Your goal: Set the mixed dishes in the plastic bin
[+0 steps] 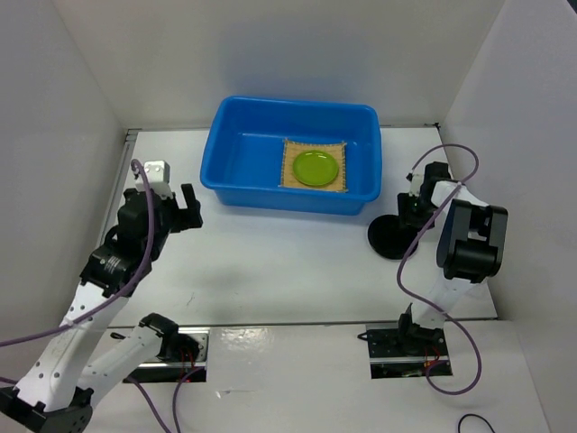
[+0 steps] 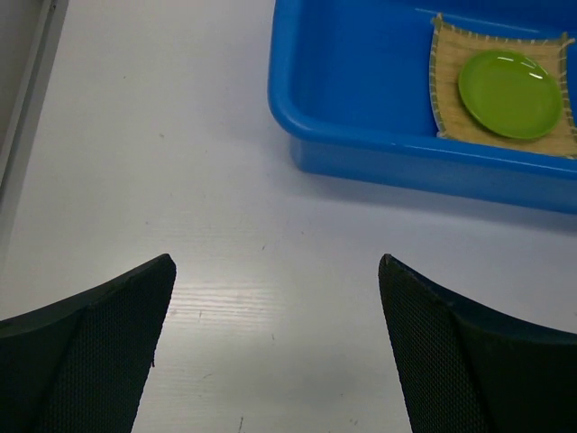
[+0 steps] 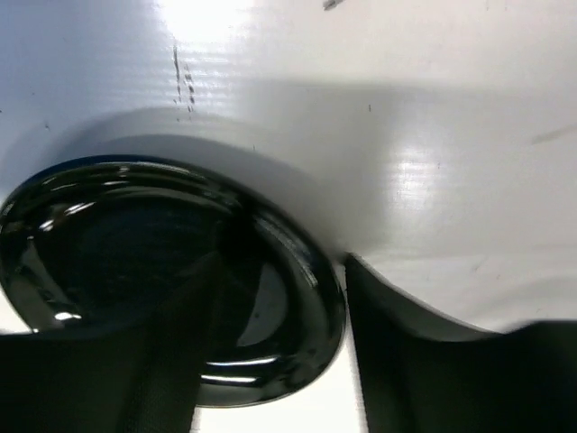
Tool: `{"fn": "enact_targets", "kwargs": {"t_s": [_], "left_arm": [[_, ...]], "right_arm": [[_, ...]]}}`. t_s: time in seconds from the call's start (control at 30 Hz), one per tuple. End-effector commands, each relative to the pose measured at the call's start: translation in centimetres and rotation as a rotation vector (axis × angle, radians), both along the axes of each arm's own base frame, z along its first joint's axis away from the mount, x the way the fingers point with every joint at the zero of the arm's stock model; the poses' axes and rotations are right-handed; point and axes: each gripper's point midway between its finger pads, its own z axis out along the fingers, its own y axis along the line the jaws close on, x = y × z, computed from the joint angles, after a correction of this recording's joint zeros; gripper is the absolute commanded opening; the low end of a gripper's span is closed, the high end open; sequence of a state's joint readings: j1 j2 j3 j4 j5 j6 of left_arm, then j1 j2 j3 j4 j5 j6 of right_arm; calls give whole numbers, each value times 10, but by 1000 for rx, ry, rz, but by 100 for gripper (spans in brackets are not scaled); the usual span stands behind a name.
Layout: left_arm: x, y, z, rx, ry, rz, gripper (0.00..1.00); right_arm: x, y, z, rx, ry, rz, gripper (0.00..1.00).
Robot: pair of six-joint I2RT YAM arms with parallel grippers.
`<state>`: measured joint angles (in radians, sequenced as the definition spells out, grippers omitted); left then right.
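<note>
I see the blue bin (image 1: 236, 171) at the far side of the table (image 1: 270, 271), about in the middle. The tan mat (image 1: 293, 183) lies flat on the floor of the bin, in its right half. The little green plate (image 1: 316, 167) sits on top of the mat, right in its middle.

My left gripper (image 1: 187, 209) hangs over the table, near the left end of the bin and a bit closer to me. In the left wrist view its two fingers (image 2: 99, 352) are spread far apart. There is nothing between them, only bare table. The near left corner of the bin shows past them.

The black dish (image 1: 392, 236) is not in the bin. It sits on the table, just to the right of the bin and a bit nearer. My right gripper (image 1: 413, 213) is down at the right side of the dish. In the right wrist view one finger (image 3: 171, 361) is inside the dish and the other is just outside, so the rim sits between them. The fingers are partly closed. They are not yet squeezing the rim.
</note>
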<state>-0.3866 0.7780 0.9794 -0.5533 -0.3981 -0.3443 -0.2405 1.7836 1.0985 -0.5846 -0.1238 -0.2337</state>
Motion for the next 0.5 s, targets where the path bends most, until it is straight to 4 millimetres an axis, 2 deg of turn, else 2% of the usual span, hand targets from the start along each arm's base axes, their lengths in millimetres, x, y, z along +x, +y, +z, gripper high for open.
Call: {"fn": "enact_targets", "kwargs": {"t_s": [0.0,0.03,0.1,0.13,0.23,0.27,0.37,0.4,0.47], "left_arm": [[10,-2,-6,-6,-19,29,99],[12,-7,-11,2,-1,18,99],[14,-7,-15,7,11,18,99],[15,-8,-17,11,20,18,99],[15,-8,-17,11,20,18,99],[15,-8,-17,11,20,18,99],[15,-8,-17,11,20,18,99],[14,-6,-15,11,10,28,99],[14,-6,-15,11,10,28,99]], "right_arm": [[2,5,-14,51,34,13,54],[2,5,-14,51,34,13,41],[-1,6,-22,58,59,12,30],[-1,6,-22,58,59,12,20],[-5,4,-25,62,77,3,8],[-2,0,-23,60,68,-6,0],[-2,-8,-11,57,41,-39,0],[2,-10,1,46,3,-38,0],[-1,-28,18,29,-35,-99,0]]}}
